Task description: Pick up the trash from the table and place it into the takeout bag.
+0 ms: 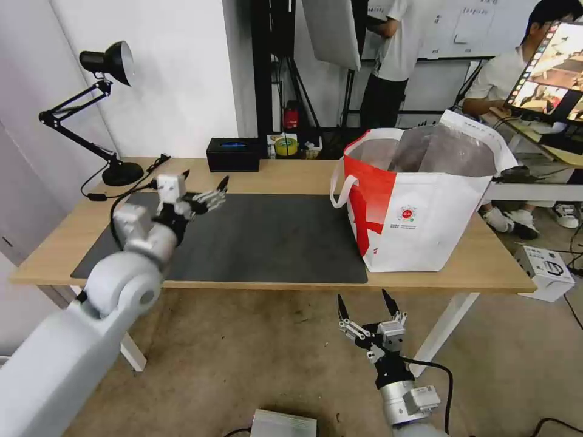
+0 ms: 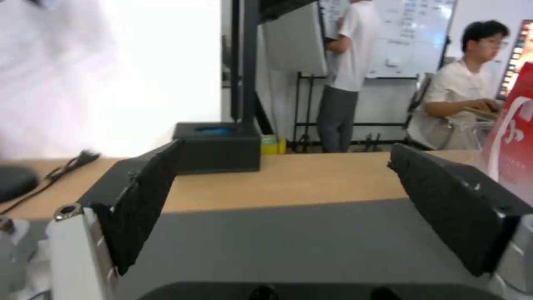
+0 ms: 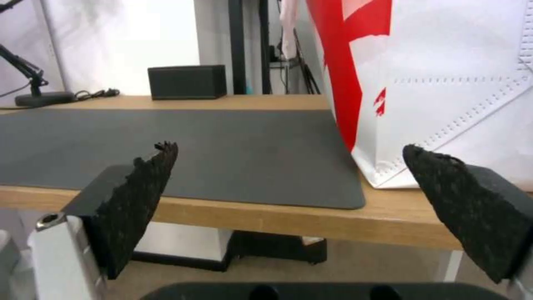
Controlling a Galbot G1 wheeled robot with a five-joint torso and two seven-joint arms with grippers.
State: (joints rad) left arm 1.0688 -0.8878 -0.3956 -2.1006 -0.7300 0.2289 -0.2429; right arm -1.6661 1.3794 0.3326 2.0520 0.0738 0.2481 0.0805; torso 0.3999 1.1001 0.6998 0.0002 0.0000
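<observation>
Takeout bag (image 1: pixel 425 206) upright on the bench (image 1: pixel 291 176), just beside the dark grey mat (image 1: pixel 267 237) on its right edge, open top showing foil lining; black tissue box (image 1: pixel 233 154) and desk lamp (image 1: pixel 103 109) behind the mat toward the wall. Left gripper (image 1: pixel 203 182) over the mat's far left corner, fingers (image 2: pixel 141 200) spread, holding nothing. Right gripper (image 1: pixel 364 303) below the mat's near edge in front of the bench, fingers (image 3: pixel 139 196) spread wide, empty.
</observation>
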